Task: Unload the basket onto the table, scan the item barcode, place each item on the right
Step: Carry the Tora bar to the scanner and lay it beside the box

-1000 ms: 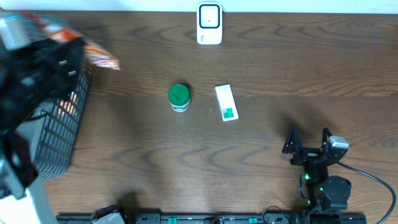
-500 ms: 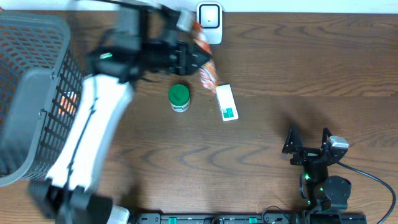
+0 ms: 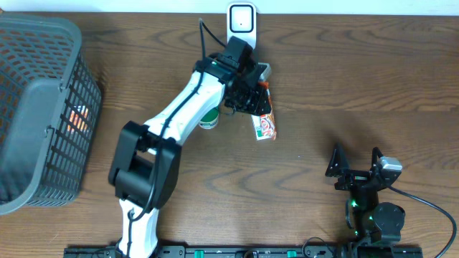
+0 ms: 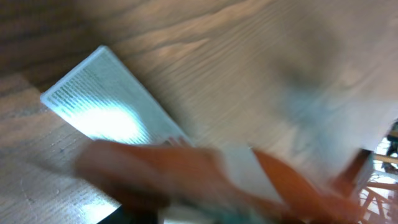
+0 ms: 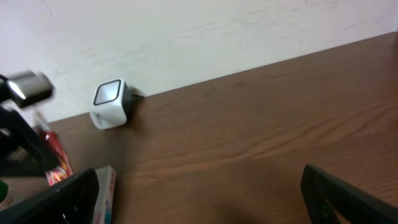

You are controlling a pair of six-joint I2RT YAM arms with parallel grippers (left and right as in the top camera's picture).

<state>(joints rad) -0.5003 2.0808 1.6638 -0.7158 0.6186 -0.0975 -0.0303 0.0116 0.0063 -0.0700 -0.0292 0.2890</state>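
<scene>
My left gripper (image 3: 251,99) is shut on an orange and white snack packet (image 3: 266,124), which hangs just in front of the white barcode scanner (image 3: 242,26) at the table's back edge. The packet hovers over a white box (image 4: 106,106) lying on the table. In the left wrist view the packet (image 4: 186,177) is a blurred orange shape across the bottom. The right wrist view shows the scanner (image 5: 111,102), the packet (image 5: 55,155) and the box (image 5: 104,190) at its left. My right gripper (image 3: 356,166) rests open at the front right, holding nothing.
A grey mesh basket (image 3: 36,107) with more items inside stands at the left edge. A green-capped jar (image 3: 209,122) sits beside my left arm, partly hidden by it. A cable runs off from the right gripper.
My left arm has swung from the basket at the left across to the middle of the table, carrying the packet to just below the scanner. The right arm has not moved.
</scene>
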